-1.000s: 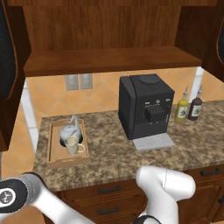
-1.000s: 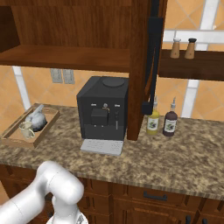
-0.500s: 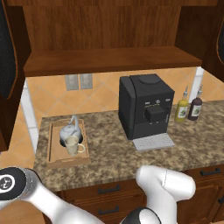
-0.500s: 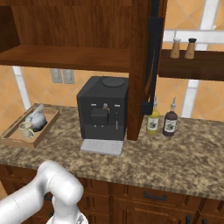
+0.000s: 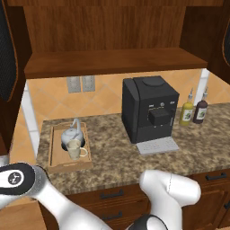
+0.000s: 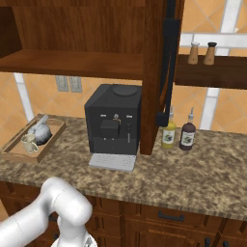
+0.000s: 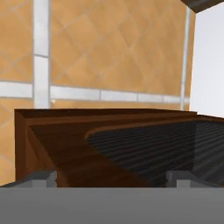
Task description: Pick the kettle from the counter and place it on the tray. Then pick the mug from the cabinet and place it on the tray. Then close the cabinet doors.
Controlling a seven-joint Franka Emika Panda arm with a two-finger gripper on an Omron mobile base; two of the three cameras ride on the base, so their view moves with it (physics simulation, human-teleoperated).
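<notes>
The silver kettle [image 5: 72, 134] [image 6: 39, 132] and the cream mug [image 5: 75, 149] [image 6: 29, 143] both stand on the light-wood tray [image 5: 56, 152] [image 6: 14, 152] at the left end of the granite counter [image 5: 117, 157]. Above, the cabinet [image 5: 112, 60] is open, with its left door [image 5: 6, 54] and right door [image 5: 224, 40] [image 6: 169, 72] swung out. My arm reaches off to the lower left. In the hand view my gripper [image 7: 111, 178] is open, its fingertips [image 7: 43, 177] wide apart, and close in front is a cabinet door's wooden frame [image 7: 57, 144] and its black ribbed panel [image 7: 153, 148].
A black coffee machine [image 5: 150, 108] [image 6: 113, 120] stands mid-counter, with two bottles [image 5: 193, 112] [image 6: 177, 135] to its right. Two shakers [image 6: 201, 53] sit on a side shelf. Dark drawers [image 5: 110, 195] run below the counter. An orange tiled wall [image 7: 109, 52] lies behind the door.
In the left base view my arm's elbow at the lower left has risen a little. Kettle, mug, tray and doors have not moved.
</notes>
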